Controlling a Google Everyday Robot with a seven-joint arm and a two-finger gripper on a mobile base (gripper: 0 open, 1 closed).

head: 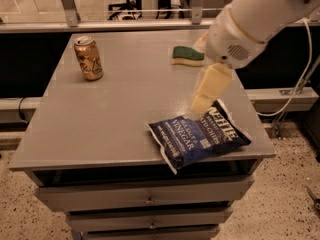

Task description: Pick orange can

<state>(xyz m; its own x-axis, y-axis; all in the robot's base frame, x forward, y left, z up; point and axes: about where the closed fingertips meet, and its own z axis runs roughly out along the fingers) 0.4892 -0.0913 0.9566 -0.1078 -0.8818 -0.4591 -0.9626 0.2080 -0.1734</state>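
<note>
The orange can (89, 58) stands upright near the back left corner of the grey table (120, 114). It is copper-orange with pale markings and a silver top. My gripper (204, 96) hangs below the white arm (260, 19) over the right half of the table, just above the back edge of the chip bag. It is well to the right of the can and holds nothing that I can see.
A blue chip bag (200, 136) lies at the front right, overhanging the table edge. A green and yellow sponge (188, 55) lies at the back right, partly behind the arm. Drawers (145, 199) sit under the table. A rail (100, 26) runs behind it.
</note>
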